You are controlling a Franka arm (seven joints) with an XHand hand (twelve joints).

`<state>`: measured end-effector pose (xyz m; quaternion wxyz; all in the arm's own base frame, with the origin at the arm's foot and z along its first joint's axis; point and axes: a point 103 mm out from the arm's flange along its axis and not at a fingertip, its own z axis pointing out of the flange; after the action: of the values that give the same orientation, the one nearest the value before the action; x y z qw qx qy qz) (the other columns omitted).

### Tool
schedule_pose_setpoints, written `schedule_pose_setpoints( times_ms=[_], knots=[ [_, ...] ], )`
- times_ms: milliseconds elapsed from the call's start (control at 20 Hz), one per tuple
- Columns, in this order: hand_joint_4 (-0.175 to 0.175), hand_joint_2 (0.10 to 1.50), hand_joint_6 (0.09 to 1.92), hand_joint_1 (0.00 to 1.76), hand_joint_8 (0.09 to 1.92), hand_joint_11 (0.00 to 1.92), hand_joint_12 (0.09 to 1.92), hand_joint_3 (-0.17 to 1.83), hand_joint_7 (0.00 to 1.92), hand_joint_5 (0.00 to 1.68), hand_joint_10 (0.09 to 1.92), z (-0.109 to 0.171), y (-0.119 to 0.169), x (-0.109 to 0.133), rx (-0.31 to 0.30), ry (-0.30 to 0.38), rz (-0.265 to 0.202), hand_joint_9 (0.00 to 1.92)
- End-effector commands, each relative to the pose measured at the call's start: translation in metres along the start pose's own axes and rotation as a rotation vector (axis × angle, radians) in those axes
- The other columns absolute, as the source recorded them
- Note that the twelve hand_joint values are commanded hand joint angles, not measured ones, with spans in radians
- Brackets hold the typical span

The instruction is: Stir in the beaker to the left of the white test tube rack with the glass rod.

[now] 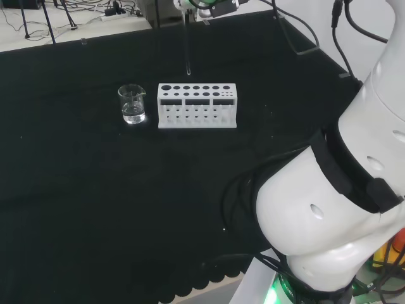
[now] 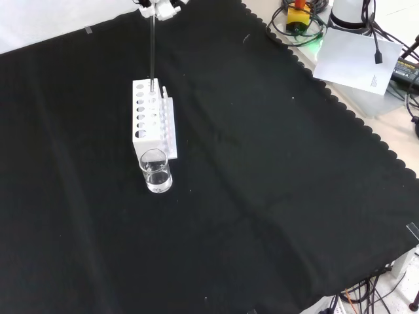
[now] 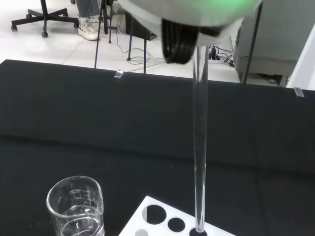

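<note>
Above the white test tube rack (image 1: 197, 106) I am seeing the hand (image 1: 212, 6) sitting at the very top edge of the head view, with the glass rod (image 1: 188, 44) hanging straight down from it. From the wrist view, the rod (image 3: 199, 147) is coming out from under a blurred white part of the hand (image 3: 187, 12) beside some dark ribbed fingers (image 3: 179, 44), but I cannot tell how those fingers are closing on it, so I am leaving the grip as uncertain. The rod's lower tip is showing right at a hole near the rack's (image 3: 167, 221) corner in that view; whether it is touching the rack or hovering just over it, I cannot tell.

In the front view, the rod (image 2: 152, 49) is appearing as a thin dark vertical line dropping from the hand (image 2: 160, 8) at the top of the picture towards the rack (image 2: 149, 121).

I am watching the beaker (image 1: 131, 104) standing upright on the black cloth (image 1: 95, 190), just beside the rack's left end in the head view, and apart from the rod. It is holding a little clear liquid at the bottom. In the front view the beaker (image 2: 156, 171) is standing at the rack's near end, and the rod is hanging nearer the beaker's end of the rack than the opposite end.
</note>
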<state>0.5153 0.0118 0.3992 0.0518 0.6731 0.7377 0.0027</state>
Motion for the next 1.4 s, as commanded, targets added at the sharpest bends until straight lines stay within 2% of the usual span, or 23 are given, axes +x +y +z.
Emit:
schedule_pose_setpoints(
  times_ms=[50,450,850,1400],
  knots=[
    [-0.175,0.68,0.65,1.32,1.06,1.69,0.9,0.71,1.23,1.14,0.94,-0.001,0.002,0.003,-0.004,-0.006,-0.003,1.66],
    [-0.175,0.68,0.64,1.32,1.06,1.69,0.91,0.7,1.23,1.14,0.94,-0.012,0.014,0.025,-0.014,0.007,-0.023,1.66],
    [-0.175,0.68,0.64,1.32,1.05,1.69,0.91,0.7,1.23,1.14,0.94,-0.022,0.033,0.072,-0.038,0.039,-0.112,1.67],
    [-0.175,0.69,0.63,1.32,1.06,1.69,0.91,0.69,1.22,1.15,0.94,-0.007,0.057,0.114,-0.03,0.077,-0.22,1.67]
  ],
)
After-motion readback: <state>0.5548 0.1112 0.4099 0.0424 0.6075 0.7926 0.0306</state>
